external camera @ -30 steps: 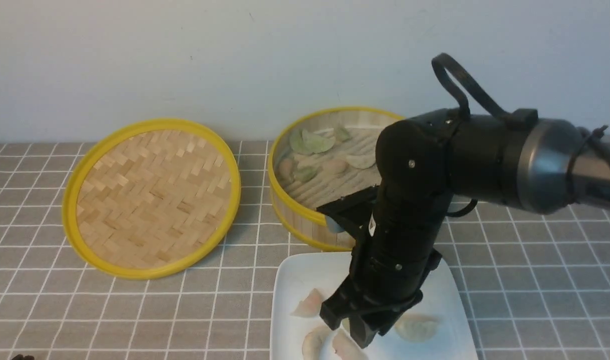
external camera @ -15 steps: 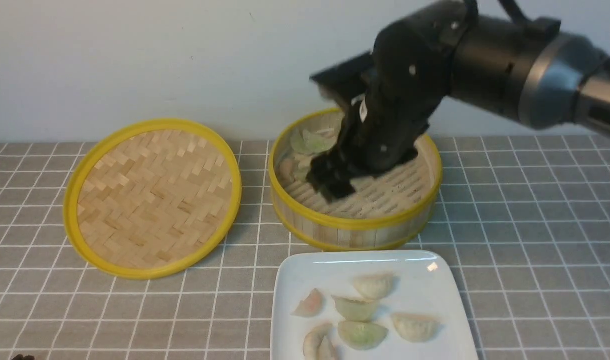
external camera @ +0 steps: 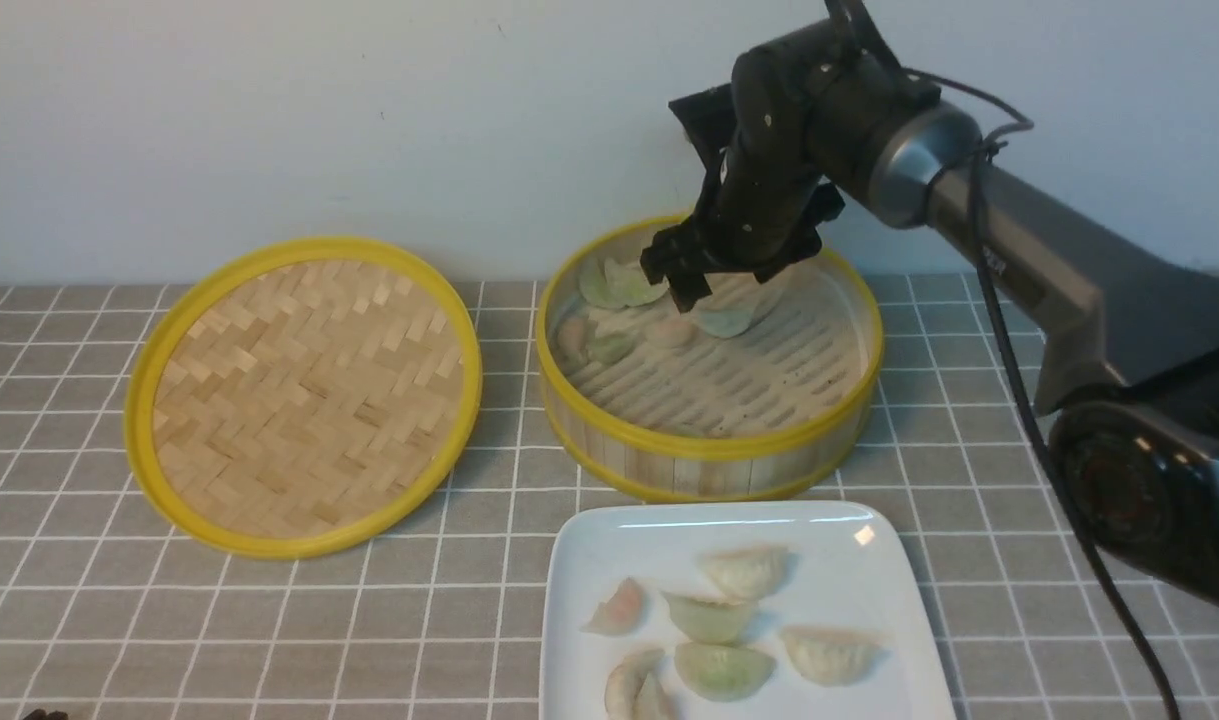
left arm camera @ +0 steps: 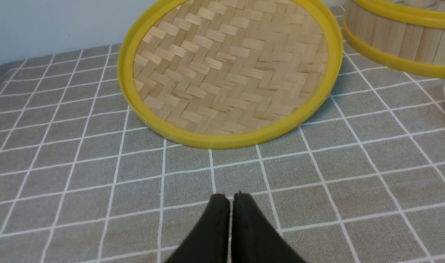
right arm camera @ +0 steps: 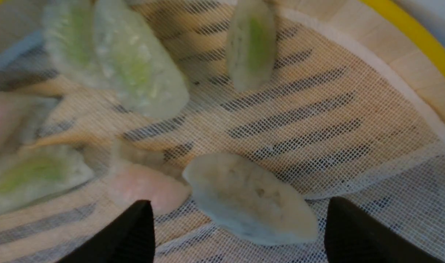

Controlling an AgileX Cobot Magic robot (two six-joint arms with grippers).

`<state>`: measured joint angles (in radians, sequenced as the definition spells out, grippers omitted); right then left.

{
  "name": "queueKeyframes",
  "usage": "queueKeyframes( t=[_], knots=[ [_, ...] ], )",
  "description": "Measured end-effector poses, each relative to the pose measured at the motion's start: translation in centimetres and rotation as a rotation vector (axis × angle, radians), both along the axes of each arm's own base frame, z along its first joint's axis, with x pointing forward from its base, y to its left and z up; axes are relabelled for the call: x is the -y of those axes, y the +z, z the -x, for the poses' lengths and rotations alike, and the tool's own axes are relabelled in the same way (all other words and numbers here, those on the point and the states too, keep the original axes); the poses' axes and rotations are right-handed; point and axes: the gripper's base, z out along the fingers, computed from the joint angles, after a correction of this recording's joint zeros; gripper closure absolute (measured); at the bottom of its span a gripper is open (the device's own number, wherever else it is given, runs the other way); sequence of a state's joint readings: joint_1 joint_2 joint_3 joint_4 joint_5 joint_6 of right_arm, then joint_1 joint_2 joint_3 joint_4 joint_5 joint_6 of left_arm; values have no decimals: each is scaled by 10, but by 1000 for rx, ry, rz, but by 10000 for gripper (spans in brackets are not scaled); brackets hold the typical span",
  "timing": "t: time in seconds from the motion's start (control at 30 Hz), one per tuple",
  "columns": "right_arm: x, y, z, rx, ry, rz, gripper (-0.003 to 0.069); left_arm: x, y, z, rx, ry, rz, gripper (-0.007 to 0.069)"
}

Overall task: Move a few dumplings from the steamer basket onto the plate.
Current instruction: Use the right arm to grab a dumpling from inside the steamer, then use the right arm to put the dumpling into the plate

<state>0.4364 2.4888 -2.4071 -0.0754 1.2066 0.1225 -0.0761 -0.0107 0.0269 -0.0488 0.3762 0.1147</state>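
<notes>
Right gripper (right arm camera: 238, 202): open above basket (external camera: 714, 465) dumpling (right arm camera: 251, 199)
Left gripper (left arm camera: 231, 201): closed
Plate (external camera: 899, 650): 7 dumplings (external camera: 724, 670) visible
Lid (external camera: 309, 400): beside basket

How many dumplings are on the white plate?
7 in view on the plate: one pinkish at left, two green in the middle, two cream behind and right, two cream nearest the front edge of the picture, perhaps overlapping; more may be hidden.

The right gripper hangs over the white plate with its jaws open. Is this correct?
Not quite: the right gripper hangs over the steamer basket, not the plate, as the front view shows. Its jaws are indeed open.
</notes>
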Motion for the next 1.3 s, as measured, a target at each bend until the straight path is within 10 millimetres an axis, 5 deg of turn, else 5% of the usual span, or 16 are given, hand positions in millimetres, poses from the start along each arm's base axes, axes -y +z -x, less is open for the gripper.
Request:
queueKeyframes(
  t=[0.1,0.47,0.63,0.87,0.93,0.97,1.0,1.3],
  knots=[
    [3,-20,-6,-18,-8,7,92,0,0,0,0,0,0,629],
    [2,-25,-11,-17,-16,-50,111,0,0,0,0,0,0,629],
    [1,-24,-10,-27,-11,-56,263,0,0,0,0,0,0,629],
    [2,-21,-7,-39,26,-34,271,0,0,0,0,0,0,629],
    [3,-19,-5,-53,31,-31,322,0,0,0,0,0,0,629],
    [3,-18,-4,-66,35,-23,412,0,0,0,0,0,0,629],
    [4,-12,-1,-71,42,-24,510,0,0,0,0,0,0,629],
    [9,50,12,21,53,-70,489,0,0,0,0,0,0,629]
  ],
)
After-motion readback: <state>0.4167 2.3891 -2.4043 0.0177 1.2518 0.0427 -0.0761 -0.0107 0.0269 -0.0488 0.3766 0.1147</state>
